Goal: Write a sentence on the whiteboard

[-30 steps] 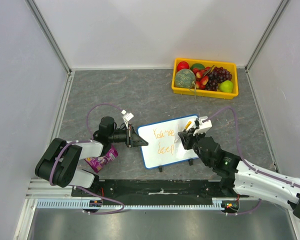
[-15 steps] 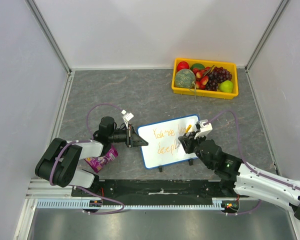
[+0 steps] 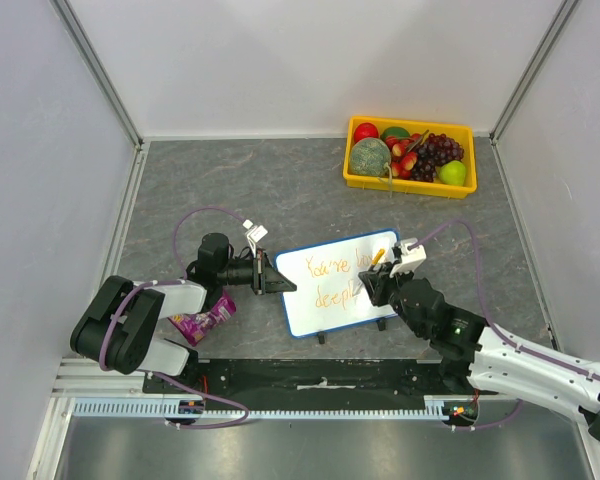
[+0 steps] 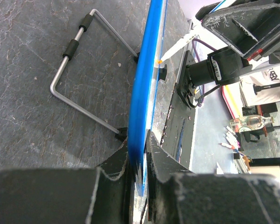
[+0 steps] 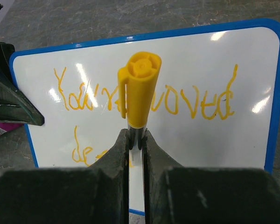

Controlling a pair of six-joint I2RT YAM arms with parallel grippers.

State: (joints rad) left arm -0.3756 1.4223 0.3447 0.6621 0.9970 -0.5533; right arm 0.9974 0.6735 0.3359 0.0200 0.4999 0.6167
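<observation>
A: What moved in the last second?
B: The right gripper [image 3: 368, 287], pinched tight on the yellow-capped marker [image 5: 139, 88], slid from higher up near the whiteboard's [image 3: 305, 305] right edge down towards its lower edge, to the tail of the second line. One more stroke appeared there: the lower word read about "deep" a second ago, and now it looks like "deepl"

A: And in the last half-second?
B: Hardly anything. The tip seems to touch the board's face just right of the last letter, which I'd judge to be a pause before the closing letter

A: The board itself?
B: Unshifted. It leans on its wire stand [image 4: 79, 70], and the left gripper [image 4: 141, 161] is clamped narrow on the board's left edge, with the blue frame between the jaws

A: So how far along is the sentence [image 3: 330, 278]?
B: It fills the board's left and middle, with "You're loved" on top and the second word beneath, seemingly one letter short. From the right wrist the marker hides that end, so I can't confirm

A: Anything close by?
B: The yellow tray [image 3: 408, 187] lies well behind the board, and a purple pouch [image 3: 205, 320] sits off its left side
</observation>
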